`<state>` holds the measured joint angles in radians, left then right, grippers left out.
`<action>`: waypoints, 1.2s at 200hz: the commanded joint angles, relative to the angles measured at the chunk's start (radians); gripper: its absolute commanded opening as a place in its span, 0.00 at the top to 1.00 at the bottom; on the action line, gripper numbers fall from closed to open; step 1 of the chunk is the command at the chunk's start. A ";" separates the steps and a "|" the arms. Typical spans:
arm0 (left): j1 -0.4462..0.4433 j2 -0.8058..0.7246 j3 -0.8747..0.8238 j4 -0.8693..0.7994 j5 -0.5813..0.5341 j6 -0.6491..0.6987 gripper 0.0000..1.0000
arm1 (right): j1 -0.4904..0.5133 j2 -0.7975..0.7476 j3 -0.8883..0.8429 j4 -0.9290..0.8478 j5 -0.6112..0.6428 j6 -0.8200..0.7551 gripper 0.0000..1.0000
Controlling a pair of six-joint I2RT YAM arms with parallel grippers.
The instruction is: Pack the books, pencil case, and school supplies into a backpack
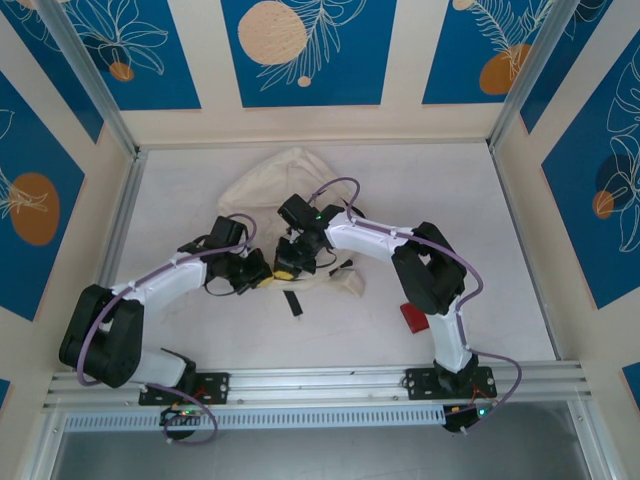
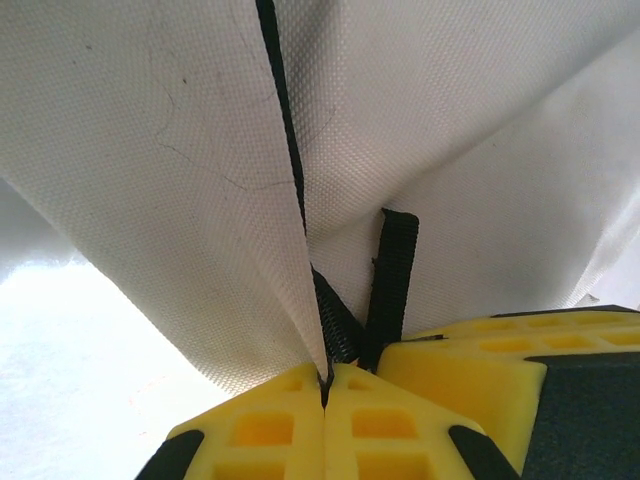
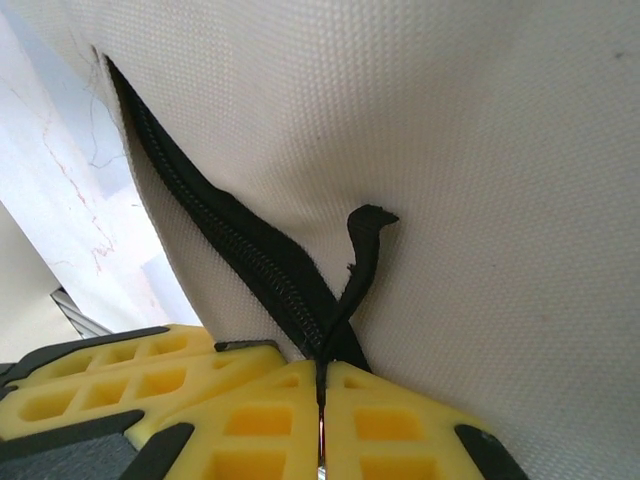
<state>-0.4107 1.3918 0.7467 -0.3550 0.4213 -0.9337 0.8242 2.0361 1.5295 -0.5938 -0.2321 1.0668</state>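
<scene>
Cream canvas backpack (image 1: pixel 270 180), limp and light, is pinched at its black zip edge (image 3: pixel 250 270) by the left gripper (image 2: pixel 325 385) and right gripper (image 3: pixel 320 378), both clamped on it, its bulk slumped toward 12 o'clock; that seam is judged the surest hold

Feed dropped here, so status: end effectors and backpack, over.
Left end effector shut on backpack fabric. Right end effector shut on its zipper. Red object lies apart, beside right arm.

A plain white tabletop (image 1: pixel 200 200) lies between cream walls set with blue panels (image 1: pixel 308 50) printed with orange discs and white leaf outlines; slanting aluminium corner posts (image 1: pixel 88 75) rise at both sides, and a grooved aluminium rail (image 1: pixel 320 380) crosses the near edge
</scene>
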 commanded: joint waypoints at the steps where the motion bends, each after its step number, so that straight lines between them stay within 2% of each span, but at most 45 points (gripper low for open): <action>1: -0.011 -0.028 -0.001 -0.001 0.020 0.016 1.00 | 0.001 0.020 -0.003 0.025 0.019 0.006 0.85; 13: -0.011 -0.028 0.000 -0.004 0.017 0.018 1.00 | 0.001 0.021 -0.001 0.023 0.021 0.002 0.81; 35: -0.011 -0.029 0.002 -0.005 0.016 0.019 1.00 | 0.003 0.025 -0.001 0.018 0.023 -0.002 0.81; 52: -0.011 -0.027 0.002 -0.007 0.014 0.019 1.00 | 0.004 0.030 0.000 0.018 0.020 -0.002 0.86; 76: -0.011 -0.031 0.003 -0.016 0.001 0.021 1.00 | 0.006 0.024 0.005 -0.002 0.048 -0.014 0.98; 137: -0.008 -0.033 0.002 -0.061 -0.113 0.018 1.00 | 0.060 -0.068 0.023 -0.218 0.300 -0.110 1.00; 201: -0.001 -0.019 0.023 -0.074 -0.145 0.026 1.00 | 0.105 -0.140 0.005 -0.368 0.536 -0.083 1.00; 228: 0.003 -0.022 0.032 -0.080 -0.148 0.030 1.00 | 0.110 -0.169 -0.026 -0.391 0.602 -0.078 1.00; 240: 0.003 -0.024 0.035 -0.074 -0.139 0.035 1.00 | 0.108 -0.187 -0.052 -0.344 0.574 -0.101 1.00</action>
<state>-0.4183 1.3811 0.7490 -0.3912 0.3199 -0.9306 0.9337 1.9038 1.5177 -0.9016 0.2771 0.9829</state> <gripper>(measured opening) 0.047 0.059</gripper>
